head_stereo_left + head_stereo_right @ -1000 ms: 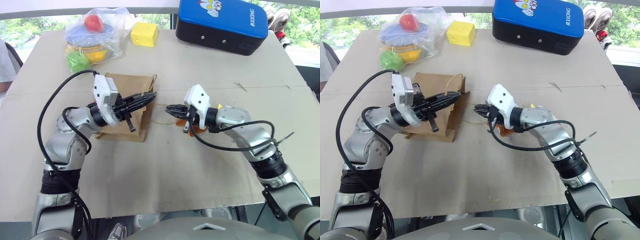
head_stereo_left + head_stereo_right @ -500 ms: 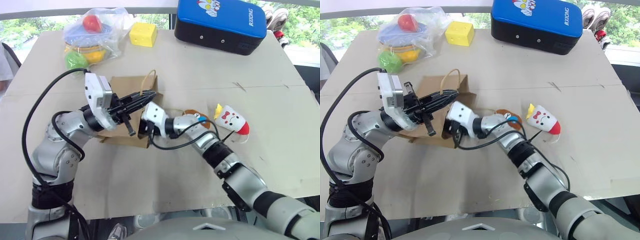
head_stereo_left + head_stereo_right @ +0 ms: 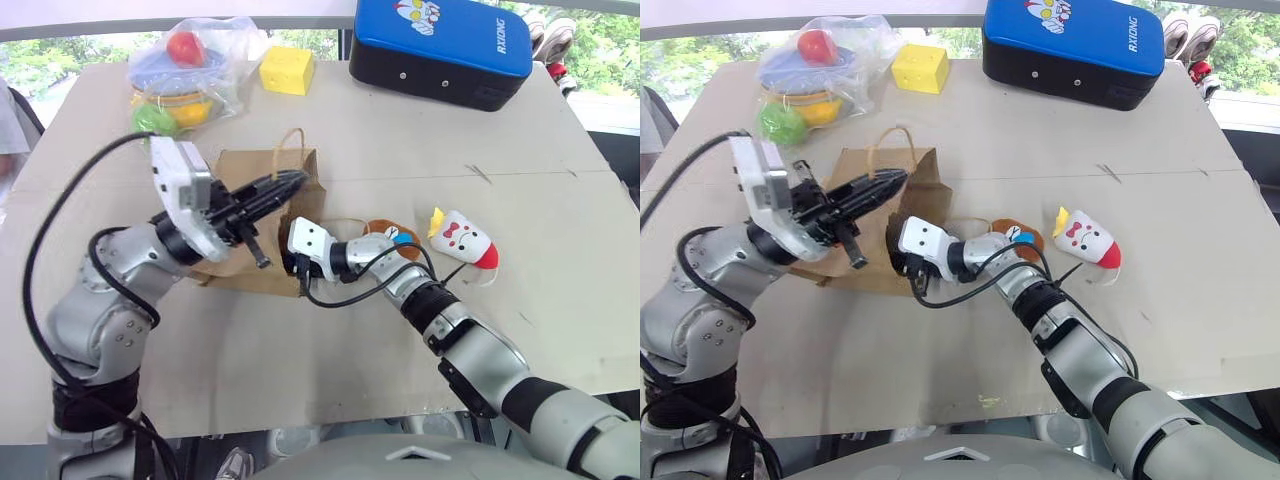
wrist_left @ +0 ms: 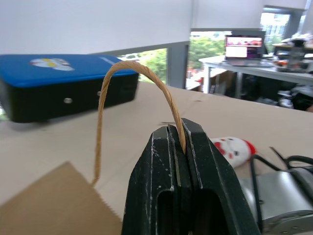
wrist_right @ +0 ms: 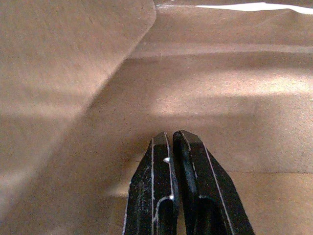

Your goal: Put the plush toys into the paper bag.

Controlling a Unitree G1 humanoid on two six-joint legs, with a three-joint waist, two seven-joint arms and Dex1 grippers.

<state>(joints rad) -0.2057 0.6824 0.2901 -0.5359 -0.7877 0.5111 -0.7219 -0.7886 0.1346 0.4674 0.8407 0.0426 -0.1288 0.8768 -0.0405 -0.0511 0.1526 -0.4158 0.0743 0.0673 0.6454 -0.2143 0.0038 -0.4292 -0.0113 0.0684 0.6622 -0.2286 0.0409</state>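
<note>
The brown paper bag (image 3: 245,168) lies on the table with its mouth toward the right. My left gripper (image 4: 177,128) is shut on one tan cord handle (image 4: 105,93) and holds it up above the bag. My right gripper (image 5: 172,137) is shut with nothing between its fingers. It points into the bag's mouth, with brown paper all around its tips. The brown plush toy (image 3: 385,232) with a blue face mark lies just behind my right forearm, partly hidden. The white cone-shaped plush toy (image 3: 462,238) rests on the table further right.
A clear plastic bag of colourful toys (image 3: 185,70) and a yellow cheese-shaped block (image 3: 288,70) sit at the back left. A blue and black case (image 3: 440,45) stands at the back right. A person's sleeve (image 3: 8,120) shows at the left edge.
My right gripper has swung left from beside the brown toy to the bag's mouth, uncovering the white toy. My left gripper has lifted the handle up and back a little.
</note>
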